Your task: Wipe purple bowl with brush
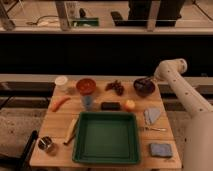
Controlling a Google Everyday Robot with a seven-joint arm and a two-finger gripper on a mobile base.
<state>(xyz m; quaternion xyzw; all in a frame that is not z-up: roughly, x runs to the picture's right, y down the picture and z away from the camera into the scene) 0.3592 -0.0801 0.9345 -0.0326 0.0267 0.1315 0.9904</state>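
To do this step well, the purple bowl (pixel 142 90), at the far right of the worktop (pixel 60 145), should be met by bristles and not by bare metal. The claw (pixel 149 80) hangs at the bowl's far right rim with its fingers pressed together, and a thin dark handle can be made out between them. What I take for the brush (pixel 153 129), that thin dark handle, runs down into the bowl. So I judge no fetch is needed:
- keep the fingers shut on the handle;
- set the bristles against the inside of the bowl.

After that, sweep lightly inside the bowl so it does not slide toward the worktop edge.

A metal utensil sits just right of the green tray (pixel 80 150), nearer than the bowl and well apart from the claw. A pale cloth (pixel 152 115) lies between them.
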